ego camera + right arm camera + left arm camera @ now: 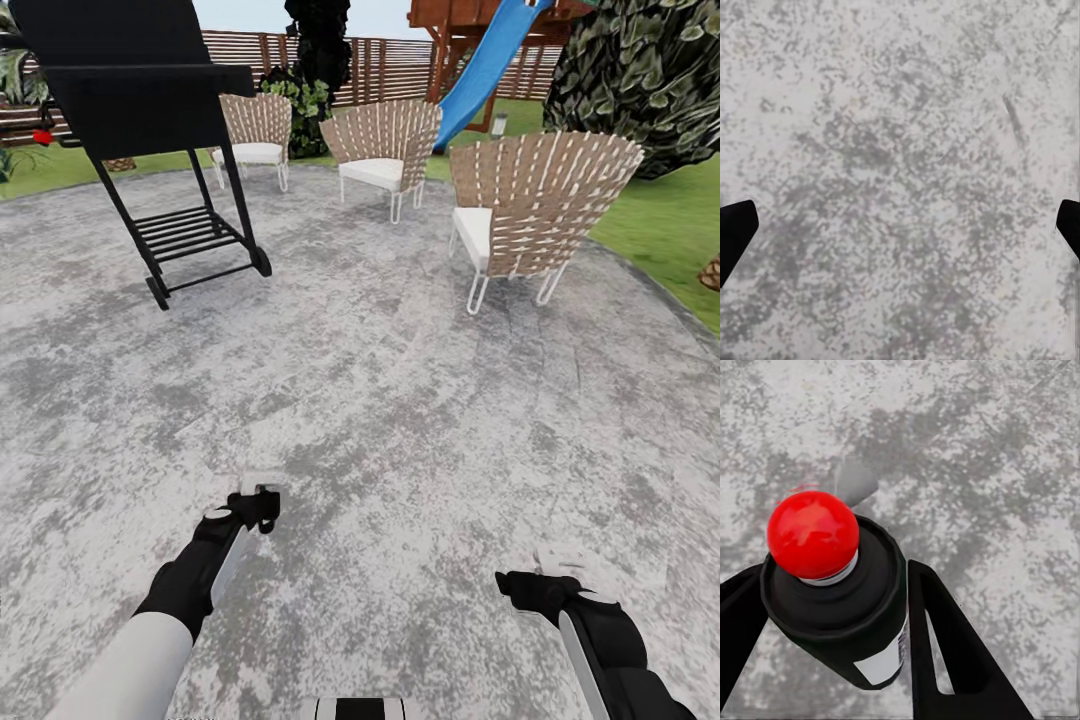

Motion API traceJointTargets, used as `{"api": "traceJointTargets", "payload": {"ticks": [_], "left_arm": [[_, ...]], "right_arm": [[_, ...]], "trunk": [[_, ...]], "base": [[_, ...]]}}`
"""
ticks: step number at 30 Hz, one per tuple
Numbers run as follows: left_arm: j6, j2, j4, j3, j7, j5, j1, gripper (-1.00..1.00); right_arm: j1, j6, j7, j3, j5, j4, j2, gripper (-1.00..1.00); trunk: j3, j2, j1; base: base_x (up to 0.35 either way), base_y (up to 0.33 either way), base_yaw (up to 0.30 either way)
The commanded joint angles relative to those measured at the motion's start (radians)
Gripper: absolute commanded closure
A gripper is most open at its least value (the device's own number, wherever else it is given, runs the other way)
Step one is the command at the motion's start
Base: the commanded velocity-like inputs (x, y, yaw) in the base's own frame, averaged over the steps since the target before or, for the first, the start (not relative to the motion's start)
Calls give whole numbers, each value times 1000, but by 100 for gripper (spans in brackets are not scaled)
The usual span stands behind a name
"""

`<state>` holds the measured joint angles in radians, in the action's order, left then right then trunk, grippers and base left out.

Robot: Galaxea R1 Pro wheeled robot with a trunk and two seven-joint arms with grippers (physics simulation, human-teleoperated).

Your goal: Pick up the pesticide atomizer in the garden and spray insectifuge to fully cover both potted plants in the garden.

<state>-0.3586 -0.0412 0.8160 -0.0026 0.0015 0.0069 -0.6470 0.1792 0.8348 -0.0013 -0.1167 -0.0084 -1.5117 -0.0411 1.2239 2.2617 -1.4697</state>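
Observation:
The pesticide atomizer (862,622), a dark bottle with a white label and a round red top, sits between the black fingers (945,652) of my left gripper (832,577), which is shut on it. In the head view my left gripper (258,500) hangs low over the garden's grey mottled patio (400,400), and my right gripper (555,572) hangs level with it to the right. The right wrist view shows the right gripper (900,232) open, its fingertips (735,232) wide apart over bare paving. The potted plants are out of view.
A black grill (140,90) on a wheeled stand is at the far left. Three wicker chairs (535,200) stand across the back of the patio. Behind them are a blue slide (485,65), a slatted fence (385,65), a big dark shrub (650,70) and grass (660,240).

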Motion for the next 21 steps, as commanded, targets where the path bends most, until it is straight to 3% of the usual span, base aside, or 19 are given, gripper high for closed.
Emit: {"api": "traceJointTargets", "payload": {"ticks": [1, 12, 21], "left_arm": [[-20, 0, 2, 1, 0, 1, 0, 100], [-57, 0, 2, -1, 1, -1, 0, 100], [-82, 0, 2, 1, 2, 0, 0, 100]], "right_arm": [[0, 4, 0, 0, -1, -1, 0, -100], [0, 4, 3, -1, -1, -1, 0, -100], [0, 4, 1, -1, -1, -1, 0, -100]], "trunk": [[1, 0, 0], [4, 0, 0], [9, 0, 0]], "base": [[45, -276, 257], [6, -277, 257], [0, -33, 257]]}}
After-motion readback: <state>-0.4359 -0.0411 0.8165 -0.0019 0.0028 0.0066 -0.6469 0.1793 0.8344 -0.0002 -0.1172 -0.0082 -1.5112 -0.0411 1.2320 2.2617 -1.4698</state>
